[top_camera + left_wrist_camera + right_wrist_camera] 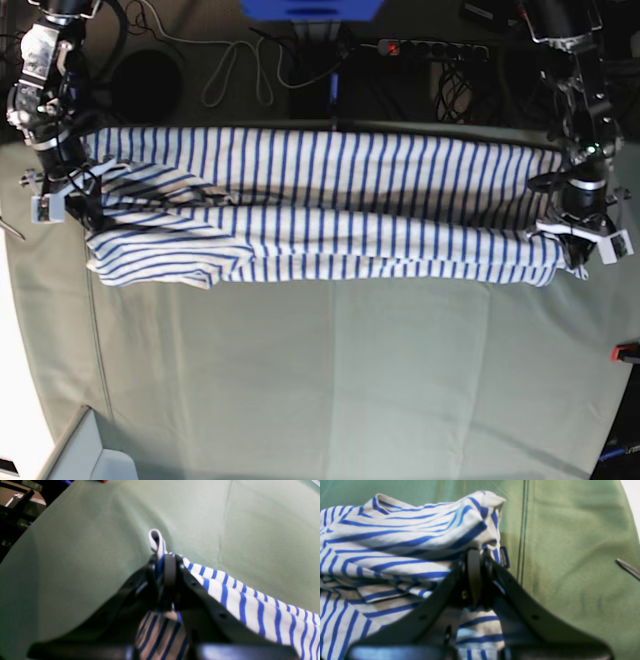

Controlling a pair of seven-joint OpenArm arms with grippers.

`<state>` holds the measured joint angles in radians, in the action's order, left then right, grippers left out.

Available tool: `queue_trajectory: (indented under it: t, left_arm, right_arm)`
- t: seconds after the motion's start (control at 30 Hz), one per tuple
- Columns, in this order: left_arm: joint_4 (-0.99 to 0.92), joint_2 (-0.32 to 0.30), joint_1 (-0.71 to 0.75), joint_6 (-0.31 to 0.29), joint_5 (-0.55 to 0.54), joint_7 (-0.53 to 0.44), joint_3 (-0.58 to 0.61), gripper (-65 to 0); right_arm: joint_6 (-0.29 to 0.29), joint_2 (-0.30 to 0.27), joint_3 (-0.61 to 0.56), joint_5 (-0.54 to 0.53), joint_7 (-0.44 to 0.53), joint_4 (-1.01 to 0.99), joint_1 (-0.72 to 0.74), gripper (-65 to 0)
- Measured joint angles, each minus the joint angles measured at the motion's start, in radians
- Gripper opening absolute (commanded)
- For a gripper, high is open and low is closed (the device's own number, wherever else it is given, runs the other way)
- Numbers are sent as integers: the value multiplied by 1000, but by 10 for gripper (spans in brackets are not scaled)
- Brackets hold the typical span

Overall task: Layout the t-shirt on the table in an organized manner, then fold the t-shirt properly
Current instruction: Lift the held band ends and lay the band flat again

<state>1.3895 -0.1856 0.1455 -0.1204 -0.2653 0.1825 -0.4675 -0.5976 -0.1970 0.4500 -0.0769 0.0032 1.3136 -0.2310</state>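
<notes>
Your t-shirt (330,215) is stretched as a long striped band across the far half of the table (330,380), running from the scene's left edge to its right, with a bunched, doubled-over lump of cloth at the left end. You can't see how the layers lie under that lump, and both wrist views are soft and cut the shirt off at their edges. The right gripper (476,555), on the scene's left, is clamped shut on a gathered fold of the shirt; a small dark blue tag (504,557) pokes out just beside its tip, but its writing is too blurred for you to read. The left gripper (166,560), on the scene's right, is pinched closed on the shirt's other end, with a little white loop of fabric (155,540) sticking out past the fingertips. A red clamp (626,352) shows at the table's right edge.
</notes>
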Motion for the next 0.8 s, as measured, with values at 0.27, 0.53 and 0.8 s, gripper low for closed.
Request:
queue_trajectory:
  t: [0.27, 0.53, 0.8]
  left_arm:
    - [0, -8, 43, -4, 1, -1, 0, -650]
    - [-17, -2, 83, -3, 0, -4, 0, -650]
    - [-107, -1, 76, -3, 2, 0, 5, -495]
  right_arm:
    - [0, 0, 24, 0, -2, -16, -36, -650]
    - [0, 0, 22, 1, -6, -16, -61, -650]
    - [0, -2, 24, 2, -11, -44, -61, -449]
